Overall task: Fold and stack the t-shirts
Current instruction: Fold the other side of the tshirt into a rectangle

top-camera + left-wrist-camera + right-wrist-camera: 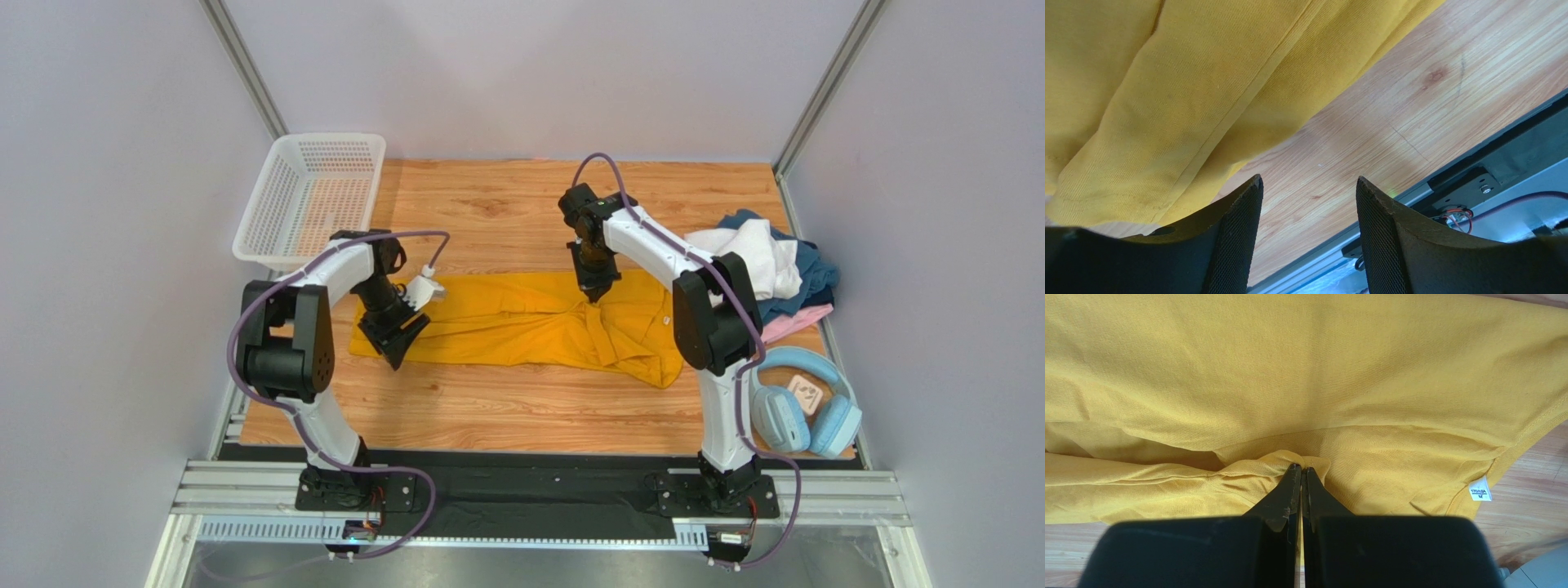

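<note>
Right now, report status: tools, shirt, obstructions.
Left tool open, empty, at left edge of yellow shirt. Right tool shut on its cloth. Headphones, basket off to the sides.

Top camera looks down on the worktop (515, 410); wrist cameras sit close behind the left fingers (1235, 245) and right fingers (1281, 502) (facing forward-down), all sharing the mustard t-shirt (515, 321).

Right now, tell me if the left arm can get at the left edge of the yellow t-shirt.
Probably yes. The left end effector hangs open right at the left edge of the yellow t-shirt, only bare table between its fingers.
</note>
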Available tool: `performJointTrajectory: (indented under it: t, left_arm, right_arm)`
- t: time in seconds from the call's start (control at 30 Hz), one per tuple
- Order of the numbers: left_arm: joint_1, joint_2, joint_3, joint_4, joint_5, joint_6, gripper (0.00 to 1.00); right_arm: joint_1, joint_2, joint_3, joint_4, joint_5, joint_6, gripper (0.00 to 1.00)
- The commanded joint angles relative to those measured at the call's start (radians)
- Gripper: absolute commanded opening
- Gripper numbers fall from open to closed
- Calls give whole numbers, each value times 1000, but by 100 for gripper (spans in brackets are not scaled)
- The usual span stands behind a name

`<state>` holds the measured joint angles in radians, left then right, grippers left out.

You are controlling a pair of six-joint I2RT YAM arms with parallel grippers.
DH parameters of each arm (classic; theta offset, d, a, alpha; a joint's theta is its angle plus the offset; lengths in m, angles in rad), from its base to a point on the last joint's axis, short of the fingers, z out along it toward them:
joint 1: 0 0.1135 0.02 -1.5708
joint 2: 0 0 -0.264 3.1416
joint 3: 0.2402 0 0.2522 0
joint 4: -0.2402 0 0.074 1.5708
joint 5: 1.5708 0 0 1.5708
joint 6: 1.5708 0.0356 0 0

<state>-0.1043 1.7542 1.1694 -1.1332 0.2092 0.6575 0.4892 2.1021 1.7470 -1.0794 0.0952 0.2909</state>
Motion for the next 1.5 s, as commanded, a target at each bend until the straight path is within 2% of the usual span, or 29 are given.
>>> performJointTrajectory:
  t: [0.0, 0.13, 0.47, 1.0, 1.33, 1.47]
  left_arm:
    - [-3, 33, 12, 4, -10, 28, 64]
    - [-3, 56, 24, 30, -51, 19, 64]
    - [-3, 57, 72, 41, -54, 8, 64]
    - [2, 90, 30, 138, -97, -16, 64]
    - [12, 7, 33, 214, -154, -33, 64]
    - [20, 19, 48, 233, -172, -38, 64]
  right_arm:
    - [-1, -63, 2, 22, -2, 5, 0]
    - [-3, -68, -3, 22, -5, 7, 0]
    - [-3, -74, -15, 32, -8, 5, 0]
    - [-5, -91, -29, 44, 0, 4, 0]
    - [-8, -93, -23, 52, 24, 1, 0]
    - [-15, -70, 2, 50, 40, -2, 0]
